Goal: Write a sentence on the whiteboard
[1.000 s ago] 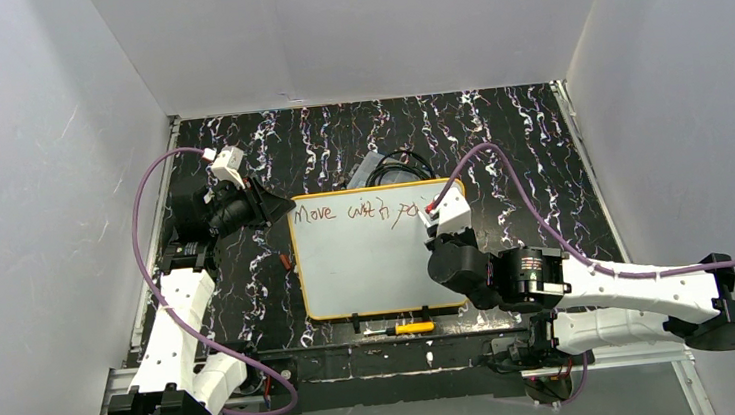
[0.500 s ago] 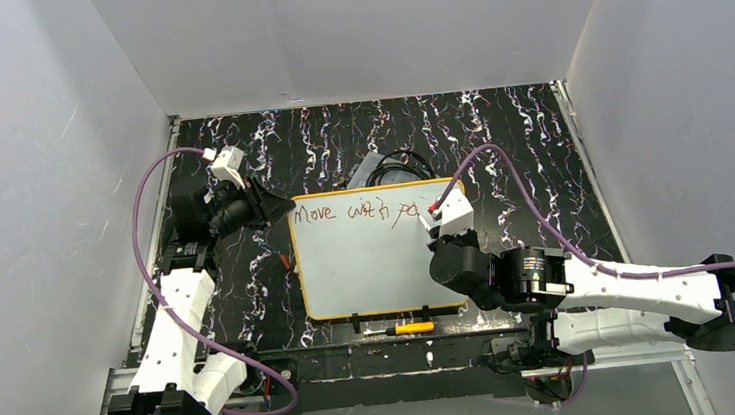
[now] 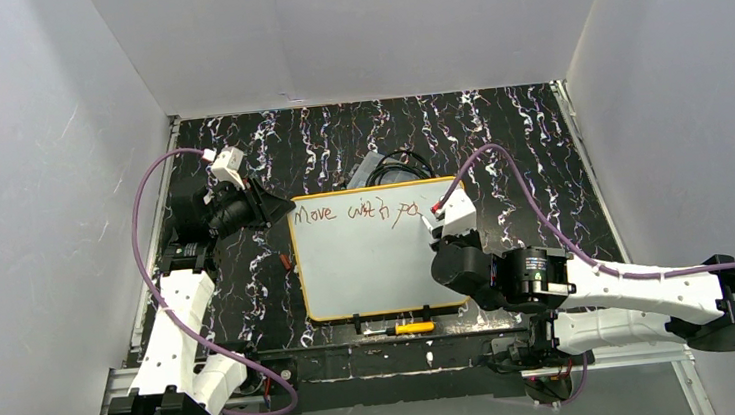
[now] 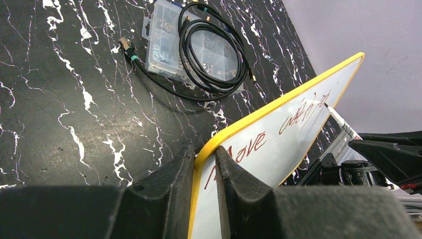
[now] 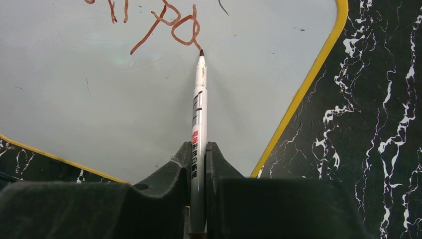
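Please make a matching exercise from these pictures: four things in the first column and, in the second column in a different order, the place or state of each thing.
Column one
1. marker
2. whiteboard
3. black cable
4. yellow screwdriver

Column two
A. coiled on the clear box
B. lying on the table, beside the board's near edge
C. corner pinched by the left hand
D. gripped by the right hand

Pairs: 1-D, 2-C, 3-A, 4-B

Lower whiteboard (image 3: 369, 273) face open, left gripper (image 4: 204, 155) clamped on its far-left corner, right gripper (image 5: 198, 149) with pen (image 5: 200, 89) over the right side, box (image 4: 161, 47) and cable (image 4: 182, 35) just behind, screwdriver (image 3: 406, 329) by near edge
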Available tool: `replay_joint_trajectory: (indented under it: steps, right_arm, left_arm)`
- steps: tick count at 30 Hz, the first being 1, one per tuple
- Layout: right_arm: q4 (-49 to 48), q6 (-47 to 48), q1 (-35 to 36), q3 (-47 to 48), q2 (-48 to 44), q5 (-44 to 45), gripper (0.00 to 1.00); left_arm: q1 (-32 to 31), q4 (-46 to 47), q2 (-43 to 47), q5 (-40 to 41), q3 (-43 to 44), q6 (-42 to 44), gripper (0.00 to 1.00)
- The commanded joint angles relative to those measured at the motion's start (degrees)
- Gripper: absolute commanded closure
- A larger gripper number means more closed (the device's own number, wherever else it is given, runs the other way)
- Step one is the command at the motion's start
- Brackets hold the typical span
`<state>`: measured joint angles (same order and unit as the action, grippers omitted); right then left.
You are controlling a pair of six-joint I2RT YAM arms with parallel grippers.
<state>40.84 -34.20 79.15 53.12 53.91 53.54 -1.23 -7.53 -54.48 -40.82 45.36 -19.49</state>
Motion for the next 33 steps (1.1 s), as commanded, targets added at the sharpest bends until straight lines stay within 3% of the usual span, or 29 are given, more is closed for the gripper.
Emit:
replay_joint_trajectory:
  steps: [1,9,33]
  right_arm:
    - [1.35,0.94,-0.21,1.44,-1.36,1.10,0.99]
    - [-4.75,4.92,-0.15,0.12,-7.15,-0.95,0.99]
    - [-6.13,8.20,-1.38,2.43,-1.70,4.43,0.99]
  left_arm:
    - [-0.13,-1.38,1.38,-0.62,0.95,0.50,0.81]
    - [-0.16,-1.96,1.65,-0.05,1.04,0.73,0.81]
    - [-0.13,-1.70,1.22,-0.67,1.06,0.68,0.81]
